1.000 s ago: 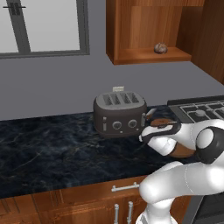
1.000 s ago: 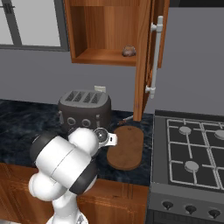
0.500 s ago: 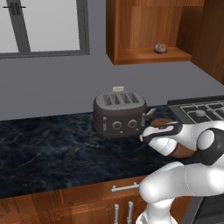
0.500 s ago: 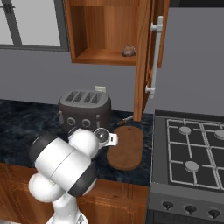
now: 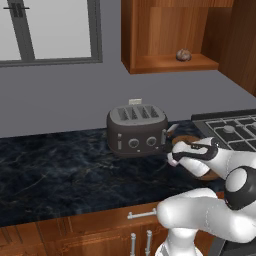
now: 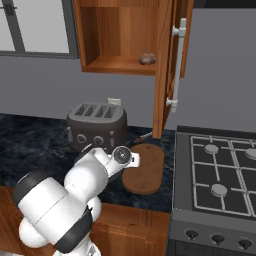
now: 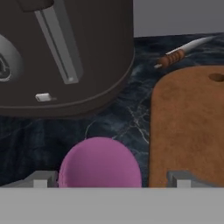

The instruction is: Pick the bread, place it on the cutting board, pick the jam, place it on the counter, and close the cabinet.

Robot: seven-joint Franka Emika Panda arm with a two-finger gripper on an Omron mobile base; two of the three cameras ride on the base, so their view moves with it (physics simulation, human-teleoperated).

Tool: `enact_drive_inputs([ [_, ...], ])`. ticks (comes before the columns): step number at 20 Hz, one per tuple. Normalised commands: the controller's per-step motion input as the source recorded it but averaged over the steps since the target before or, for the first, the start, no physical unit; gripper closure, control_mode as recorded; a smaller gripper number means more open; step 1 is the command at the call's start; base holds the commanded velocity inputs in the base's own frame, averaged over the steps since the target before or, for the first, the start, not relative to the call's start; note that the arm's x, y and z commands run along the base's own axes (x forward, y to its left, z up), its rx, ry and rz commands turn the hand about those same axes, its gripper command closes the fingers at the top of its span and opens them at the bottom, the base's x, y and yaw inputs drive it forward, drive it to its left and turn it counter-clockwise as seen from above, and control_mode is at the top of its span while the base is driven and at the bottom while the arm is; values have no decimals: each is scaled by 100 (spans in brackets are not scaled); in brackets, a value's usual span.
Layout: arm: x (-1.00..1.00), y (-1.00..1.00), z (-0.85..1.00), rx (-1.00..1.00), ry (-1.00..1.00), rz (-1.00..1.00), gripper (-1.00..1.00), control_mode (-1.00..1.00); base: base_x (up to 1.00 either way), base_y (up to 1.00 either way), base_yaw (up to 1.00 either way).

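Observation:
The jam (image 7: 100, 164), a purple-pink jar, sits low between my gripper's (image 7: 111, 179) fingertips (image 7: 41, 179), with a gap on its right side; the gripper is open. In the left base view the gripper (image 5: 171, 156) hangs low over the counter (image 5: 60, 170), right of the toaster (image 5: 137, 131). The cutting board (image 7: 188, 127) lies bare just right of the jam, and it also shows in the right base view (image 6: 145, 170). The bread (image 6: 147, 58) rests on the shelf of the cabinet (image 6: 120, 35), whose door (image 6: 164, 70) stands open.
A knife (image 7: 175, 56) lies on the counter behind the cutting board. The stove (image 6: 220, 170) borders the board on the right. The open door's bar handle (image 6: 176, 65) hangs above the board's far end. The toaster (image 7: 65, 52) stands close to the jam.

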Motion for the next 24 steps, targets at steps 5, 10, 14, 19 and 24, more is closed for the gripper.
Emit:
enact_drive_inputs([
  [5, -27, 2, 0, 0, 0, 0, -100, -100, 0, 0, 0],
  [10, -24, 9, 0, 0, -1, 0, -100, -100, 0, 0, 0],
  [14, -8, 11, 12, 0, -3, 0, -100, -100, 0, 0, 0],
  [19, 0, 8, 18, 0, -2, 0, -100, -100, 0, 0, 0],
  [24, 0, 10, 18, 0, -1, 0, -100, -100, 0, 0, 0],
])
